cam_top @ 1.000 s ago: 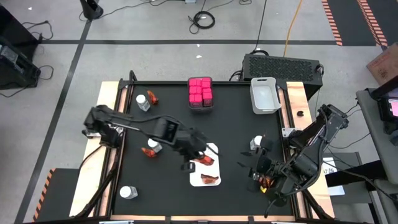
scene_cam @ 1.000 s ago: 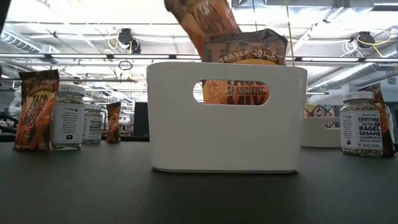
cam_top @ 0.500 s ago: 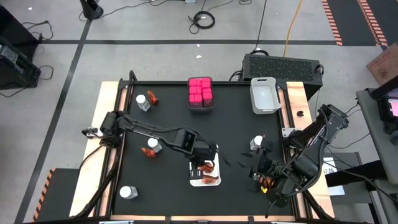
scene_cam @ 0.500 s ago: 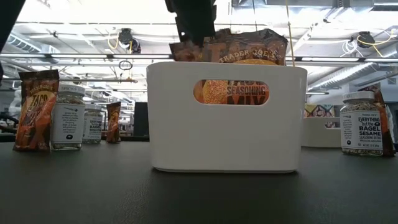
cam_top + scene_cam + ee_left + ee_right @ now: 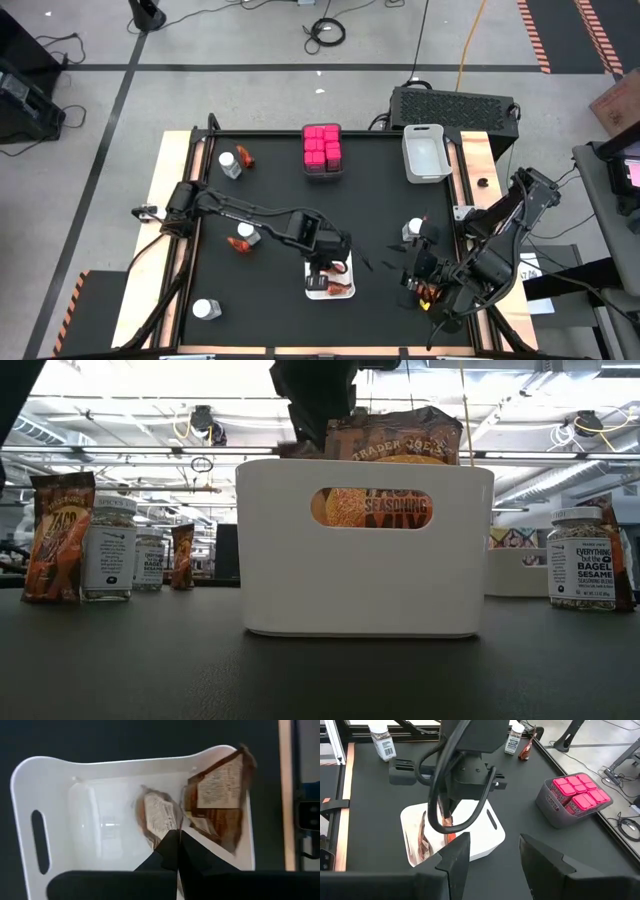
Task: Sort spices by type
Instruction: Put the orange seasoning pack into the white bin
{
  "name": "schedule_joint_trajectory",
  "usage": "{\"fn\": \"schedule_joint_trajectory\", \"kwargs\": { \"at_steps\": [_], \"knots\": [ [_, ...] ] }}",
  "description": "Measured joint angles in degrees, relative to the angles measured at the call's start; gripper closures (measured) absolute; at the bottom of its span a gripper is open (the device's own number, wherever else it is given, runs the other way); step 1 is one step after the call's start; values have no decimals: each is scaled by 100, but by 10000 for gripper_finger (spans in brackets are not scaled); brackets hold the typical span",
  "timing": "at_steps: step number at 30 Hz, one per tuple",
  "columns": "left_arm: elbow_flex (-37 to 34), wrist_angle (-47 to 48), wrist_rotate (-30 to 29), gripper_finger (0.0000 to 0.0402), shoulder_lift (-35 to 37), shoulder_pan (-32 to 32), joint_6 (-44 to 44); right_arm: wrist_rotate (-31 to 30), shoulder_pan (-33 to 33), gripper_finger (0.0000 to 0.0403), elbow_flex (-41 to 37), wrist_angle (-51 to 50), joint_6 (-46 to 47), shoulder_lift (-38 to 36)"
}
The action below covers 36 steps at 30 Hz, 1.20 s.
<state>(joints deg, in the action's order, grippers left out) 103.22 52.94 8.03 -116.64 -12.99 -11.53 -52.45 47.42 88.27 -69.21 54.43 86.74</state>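
The left end effector (image 5: 327, 268) hangs over the white bin (image 5: 309, 288) at the near middle of the table (image 5: 380, 210), its fingers pinched together on a red-orange packet (image 5: 157, 817) that it is lowering inside. A second packet (image 5: 220, 795) already leans against the bin's wall just beside it. To finish this step well, the packet should probably go low enough to rest on the bin floor before the fingers part, and the end effector should then lift straight up so it does not drag either packet back out or nudge the light bin.

The left arm reaches from the table's left edge across to the bin, its wrist turned down so the fingers point into the bin from above. The right end effector (image 5: 490, 862) waits at the near right of the table, fingers apart; whether it holds anything cannot be told.

Other spices are still scattered: a packet (image 5: 239, 244) and a white-capped jar (image 5: 248, 232) left of the bin, a jar (image 5: 229, 163) and a packet (image 5: 246, 156) at the far left, a jar (image 5: 207, 309) at the near left corner, and a jar (image 5: 414, 231) at the right. Pink cube boxes (image 5: 322, 146) fill a grey bin (image 5: 551, 806) at the far middle. An empty-looking tray (image 5: 426, 152) sits at the far right.
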Motion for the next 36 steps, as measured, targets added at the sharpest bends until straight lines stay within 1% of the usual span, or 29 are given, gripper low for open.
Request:
{"fn": "schedule_joint_trajectory", "kwargs": {
  "at_steps": [5, 8, 11, 24, 26, 31, 36],
  "knots": [
    [0, -36, 59, 401, 2, -18, 8, -1, 0, 239, 0, 0, -2, 0],
    [0, -130, 95, 395, 2, -16, 10, 0, -2, 239, 0, 0, -2, 0],
    [0, -196, 206, 379, 2, -16, 13, 0, -6, 239, 0, 0, -2, 0],
    [0, -194, 235, 297, 21, 6, 145, -1, -6, 239, 0, 0, -2, 0],
    [-1, -199, 252, 284, 100, 21, 149, 0, -4, 239, 0, 0, -4, 0],
    [278, -150, 250, 259, 375, 33, 149, -1, -4, 239, 0, -2, -43, 0],
    [356, 328, 240, 247, 663, 100, 145, -2, -4, 239, 0, 1, -98, 0]
  ]
}}
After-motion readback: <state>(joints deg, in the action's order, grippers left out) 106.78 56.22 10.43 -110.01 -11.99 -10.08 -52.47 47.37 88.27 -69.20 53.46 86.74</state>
